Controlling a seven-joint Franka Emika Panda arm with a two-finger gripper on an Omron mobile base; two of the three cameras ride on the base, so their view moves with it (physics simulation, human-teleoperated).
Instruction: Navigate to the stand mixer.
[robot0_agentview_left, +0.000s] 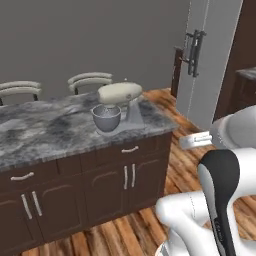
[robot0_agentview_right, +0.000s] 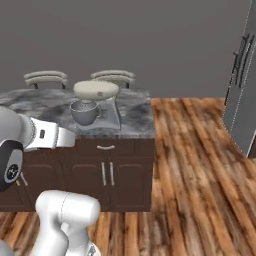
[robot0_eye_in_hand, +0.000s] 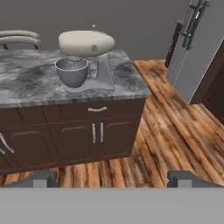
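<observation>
The stand mixer (robot0_agentview_left: 119, 106) stands near the right end of a grey marble island counter (robot0_agentview_left: 45, 127). It has a cream rounded head, a grey metal bowl (robot0_agentview_left: 106, 118) and a pale base. The right base view shows the stand mixer (robot0_agentview_right: 95, 102) left of centre, and in the hand view the stand mixer (robot0_eye_in_hand: 85, 59) sits upper left of centre. My gripper (robot0_eye_in_hand: 113, 179) is open, its two dark fingertips (robot0_eye_in_hand: 40, 178) wide apart with nothing between them. It hangs over the wooden floor, well short of the island and level with its cabinets.
Dark wood cabinets (robot0_agentview_left: 100, 185) with pale handles form the island's front. Two stools' backs (robot0_agentview_left: 90, 80) rise behind it. A tall grey fridge (robot0_agentview_left: 212, 55) stands to the right, beside dark cabinetry (robot0_agentview_left: 245, 85). Wooden floor (robot0_agentview_right: 200, 165) lies open right of the island.
</observation>
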